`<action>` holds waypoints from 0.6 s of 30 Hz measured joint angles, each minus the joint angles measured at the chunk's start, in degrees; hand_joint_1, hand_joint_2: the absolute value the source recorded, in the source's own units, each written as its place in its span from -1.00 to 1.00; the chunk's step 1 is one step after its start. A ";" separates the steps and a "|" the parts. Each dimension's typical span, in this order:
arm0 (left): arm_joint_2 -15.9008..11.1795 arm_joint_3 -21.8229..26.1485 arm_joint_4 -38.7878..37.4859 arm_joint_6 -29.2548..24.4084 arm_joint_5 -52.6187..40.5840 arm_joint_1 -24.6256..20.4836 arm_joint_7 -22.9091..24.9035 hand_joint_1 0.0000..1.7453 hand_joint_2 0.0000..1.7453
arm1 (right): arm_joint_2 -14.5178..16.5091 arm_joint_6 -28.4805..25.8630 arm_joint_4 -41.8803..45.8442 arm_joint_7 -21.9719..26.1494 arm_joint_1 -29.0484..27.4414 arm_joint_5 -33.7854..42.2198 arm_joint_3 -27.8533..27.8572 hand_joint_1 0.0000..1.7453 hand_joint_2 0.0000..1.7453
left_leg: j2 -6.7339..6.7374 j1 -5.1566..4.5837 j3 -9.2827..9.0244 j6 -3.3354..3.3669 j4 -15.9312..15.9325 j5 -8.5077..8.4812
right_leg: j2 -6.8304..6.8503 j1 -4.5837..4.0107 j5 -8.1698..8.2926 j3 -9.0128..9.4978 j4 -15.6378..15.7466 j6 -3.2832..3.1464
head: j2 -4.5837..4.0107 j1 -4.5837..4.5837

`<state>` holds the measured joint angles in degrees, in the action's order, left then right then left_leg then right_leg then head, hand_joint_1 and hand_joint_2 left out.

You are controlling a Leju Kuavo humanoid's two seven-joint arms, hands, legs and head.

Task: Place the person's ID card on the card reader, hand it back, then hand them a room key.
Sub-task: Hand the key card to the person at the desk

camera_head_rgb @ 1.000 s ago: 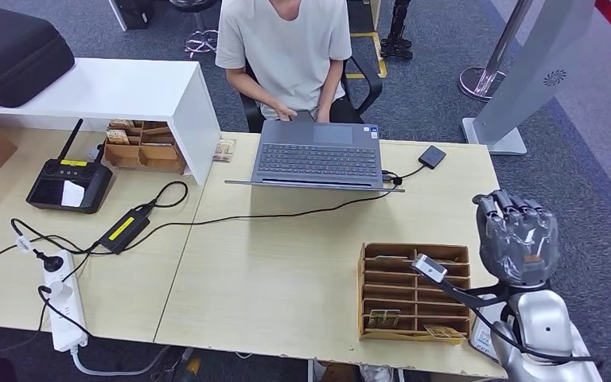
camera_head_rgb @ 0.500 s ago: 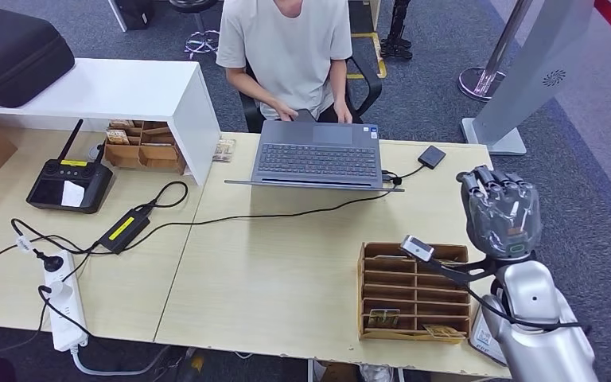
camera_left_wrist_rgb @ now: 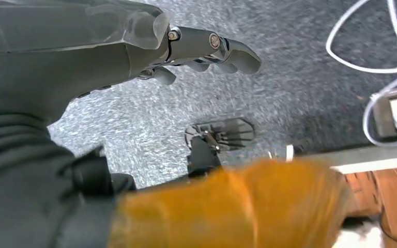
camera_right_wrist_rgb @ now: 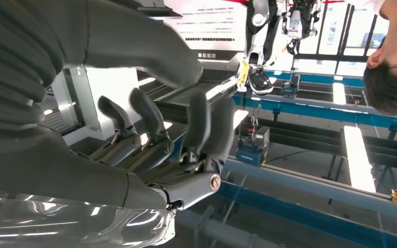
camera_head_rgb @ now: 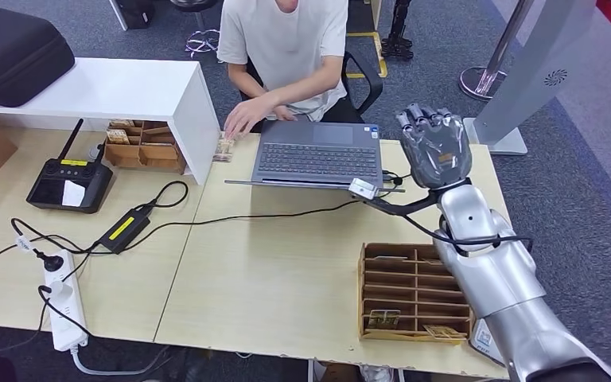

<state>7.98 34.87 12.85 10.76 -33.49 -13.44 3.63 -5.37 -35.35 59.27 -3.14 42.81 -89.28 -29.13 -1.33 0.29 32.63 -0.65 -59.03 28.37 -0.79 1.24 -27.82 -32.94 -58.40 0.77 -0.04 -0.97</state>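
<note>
My right hand point(camera_head_rgb: 434, 147) is raised palm-down with fingers apart and nothing in it, above the table's far right corner beside the grey laptop point(camera_head_rgb: 318, 155). Seen from the right wrist, that hand point(camera_right_wrist_rgb: 155, 155) is just as bare. It covers the spot where the small dark card reader lay. A person point(camera_head_rgb: 286, 48) sits behind the laptop; their hand point(camera_head_rgb: 245, 119) reaches toward a small stack of cards point(camera_head_rgb: 224, 149) by the white shelf. A wooden slotted tray point(camera_head_rgb: 414, 278) near me holds key cards point(camera_head_rgb: 383, 318). My left hand point(camera_left_wrist_rgb: 150, 41) hangs over the floor, holding nothing.
A black cable point(camera_head_rgb: 286, 213) crosses the table from the laptop to a power brick point(camera_head_rgb: 123, 229) and a white power strip point(camera_head_rgb: 62, 306). A black remote controller point(camera_head_rgb: 70, 185) and a white shelf point(camera_head_rgb: 127, 95) stand at the left. A silver kiosk point(camera_head_rgb: 529, 72) stands at the far right.
My right hand rose from beside the wooden tray and moved forward and left to the laptop's right side. The person's hand left their lap and reached left toward the cards.
</note>
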 joint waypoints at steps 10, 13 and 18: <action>0.39 -0.84 0.00 -2.01 -0.50 -0.54 -0.04 -1.00 1.00 | 2.23 -0.04 -4.93 -1.60 2.40 0.37 -3.59 -1.00 1.00 | -0.01 -0.01 0.03 0.00 -0.01 0.00 | 0.00 0.01 0.00 0.00 0.04 0.01 | 0.00 -0.01; 0.39 -0.84 0.00 -1.74 -0.42 -0.55 0.23 -1.00 1.00 | 2.29 -0.04 -5.57 -1.82 2.49 0.42 -3.97 -1.00 1.00 | -0.01 -0.01 0.02 0.00 -0.02 0.00 | 0.00 0.01 0.00 0.00 0.04 0.01 | 0.00 0.00; 0.31 -0.84 0.00 -1.36 -0.03 -0.53 0.46 -1.00 1.00 | 2.12 -0.12 -6.62 -2.43 2.55 1.02 -4.14 -1.00 1.00 | -0.01 -0.01 0.02 0.00 -0.03 0.00 | 0.00 0.00 0.00 -0.01 0.04 0.01 | 0.00 0.00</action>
<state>8.29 34.03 12.85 9.40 -33.52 -13.97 4.09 -3.25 -35.47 52.65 -5.57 45.37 -88.26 -33.27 -1.34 0.28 32.65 -0.64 -59.05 28.37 -0.78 1.25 -27.82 -32.95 -58.36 0.78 -0.04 -0.97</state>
